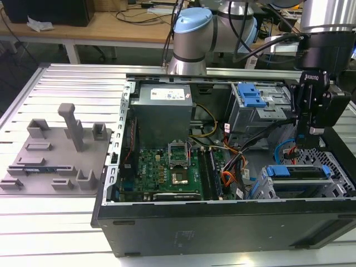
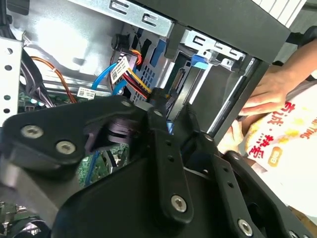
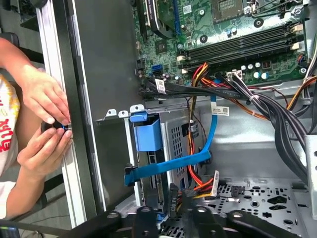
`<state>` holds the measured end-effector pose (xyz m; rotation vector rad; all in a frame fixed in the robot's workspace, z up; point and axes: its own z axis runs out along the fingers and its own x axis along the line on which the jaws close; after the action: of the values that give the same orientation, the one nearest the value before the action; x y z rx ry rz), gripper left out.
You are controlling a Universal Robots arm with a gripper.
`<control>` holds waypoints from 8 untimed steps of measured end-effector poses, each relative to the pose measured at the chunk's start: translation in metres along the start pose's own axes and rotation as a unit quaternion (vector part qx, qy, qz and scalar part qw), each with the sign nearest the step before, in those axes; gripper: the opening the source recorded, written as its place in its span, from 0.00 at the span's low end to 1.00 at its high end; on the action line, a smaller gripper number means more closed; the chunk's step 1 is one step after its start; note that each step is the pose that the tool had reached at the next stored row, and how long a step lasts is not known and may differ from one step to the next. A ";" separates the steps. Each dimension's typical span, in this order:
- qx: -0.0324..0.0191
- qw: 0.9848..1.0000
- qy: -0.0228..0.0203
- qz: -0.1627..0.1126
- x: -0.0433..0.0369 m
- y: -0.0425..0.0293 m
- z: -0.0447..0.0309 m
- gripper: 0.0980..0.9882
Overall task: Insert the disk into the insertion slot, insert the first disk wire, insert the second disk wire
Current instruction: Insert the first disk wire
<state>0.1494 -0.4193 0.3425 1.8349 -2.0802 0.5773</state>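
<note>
disk [image 1: 297, 171] sits mostly hidden inside the insertion slot [image 1: 338, 181] at 4 o'clock of the open computer case [image 1: 222, 228] in the exterior view, first disk wire [image 3: 212, 130] running down to it, hand [image 1: 310, 136] just above at its 12 o'clock, clenched or released cannot tell, case on slatted metal worktop [image 1: 55, 222], cluttered desks behind.

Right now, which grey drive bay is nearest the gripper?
The perforated insertion slot holding the blue-framed disk: the gripper hangs over it. The bay with the blue latch lies further to the exterior view's left.
</note>
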 end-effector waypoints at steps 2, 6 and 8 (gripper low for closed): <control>0.000 1.000 0.002 0.000 -0.0002 0.0000 0.0004 0.18; 0.001 1.000 0.006 0.000 -0.0006 0.0000 0.0011 0.18; 0.001 1.000 0.007 0.000 -0.0008 0.0000 0.0014 0.18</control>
<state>0.1496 -0.4194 0.3409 1.8273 -2.0710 0.5904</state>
